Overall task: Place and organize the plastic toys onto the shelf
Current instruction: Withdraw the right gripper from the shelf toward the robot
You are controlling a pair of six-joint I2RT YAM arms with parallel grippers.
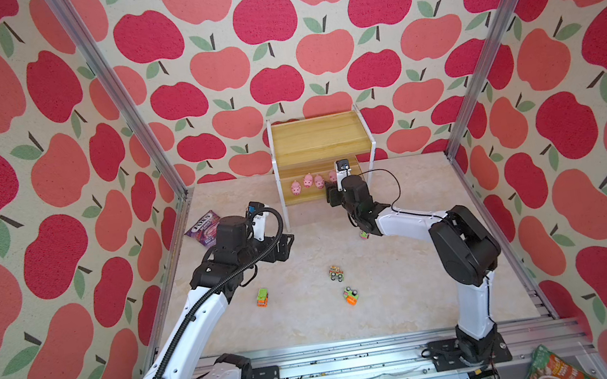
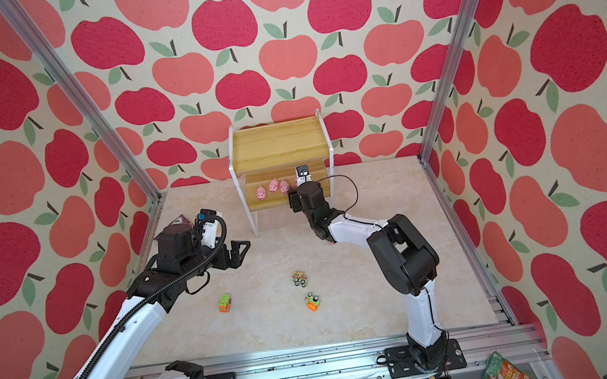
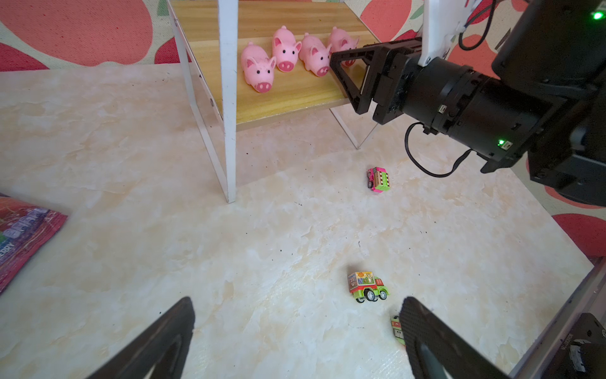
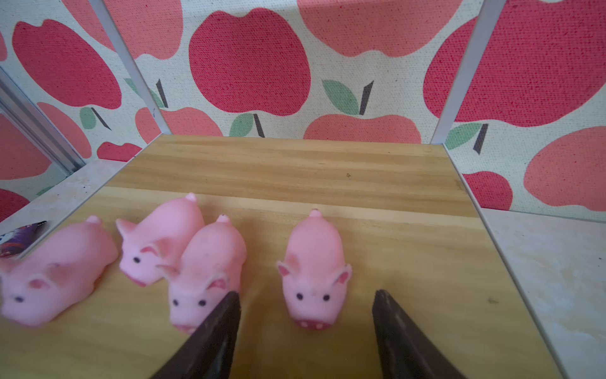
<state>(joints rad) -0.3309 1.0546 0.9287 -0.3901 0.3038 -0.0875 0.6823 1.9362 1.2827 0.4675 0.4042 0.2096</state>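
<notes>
Right gripper (image 4: 305, 295) is parted over the lower board of the shelf (image 1: 316, 137), jaws either side of the end pig (image 4: 313, 262) and clear of it, with three pigs (image 4: 210, 259) alongside. Left gripper (image 3: 296, 302) gapes wide and empty above the table (image 3: 131, 246), where toy vehicles (image 1: 262, 298) lie scattered.

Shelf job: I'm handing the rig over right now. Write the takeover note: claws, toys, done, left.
Left claw: open, empty, hovering over the table.
Right claw: open at the shelf, lower board, with jaws either side of the end pig, not touching it.
Done: all four pigs stand in a row on the lower board.
Left: the four vehicles lie on the table, none on the shelf yet. The pink one sits under the right arm.
</notes>
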